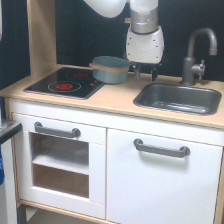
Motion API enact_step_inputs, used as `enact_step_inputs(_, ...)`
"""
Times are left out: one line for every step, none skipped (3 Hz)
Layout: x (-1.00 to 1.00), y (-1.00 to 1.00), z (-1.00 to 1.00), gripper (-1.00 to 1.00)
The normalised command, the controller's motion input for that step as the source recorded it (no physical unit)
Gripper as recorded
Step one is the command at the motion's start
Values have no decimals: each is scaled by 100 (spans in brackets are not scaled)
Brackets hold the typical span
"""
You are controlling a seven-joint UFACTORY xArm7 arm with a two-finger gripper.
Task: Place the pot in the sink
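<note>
The grey-blue pot (110, 69) with a tan rim stands upright on the wooden counter, at the back right corner of the black stovetop (64, 83). My gripper (144, 73) hangs just to the exterior view's right of the pot, at the pot's height, behind the sink's back left corner. Its two dark fingers (136, 72) stand apart with nothing between them; the left one is close to the pot's side. The dark grey sink (178, 98) lies in the counter to the right, with nothing in it.
A grey faucet (196, 54) rises behind the sink's right part. A wooden side post (41, 35) stands at the back left. White cabinet doors with grey handles (161, 148) are below the counter.
</note>
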Motion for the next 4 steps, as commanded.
enact_step_inputs(-35,-8,59,100)
enact_step_inputs(-35,-7,57,100)
enact_step_inputs(-37,-6,57,100)
enact_step_inputs(-36,-4,55,100)
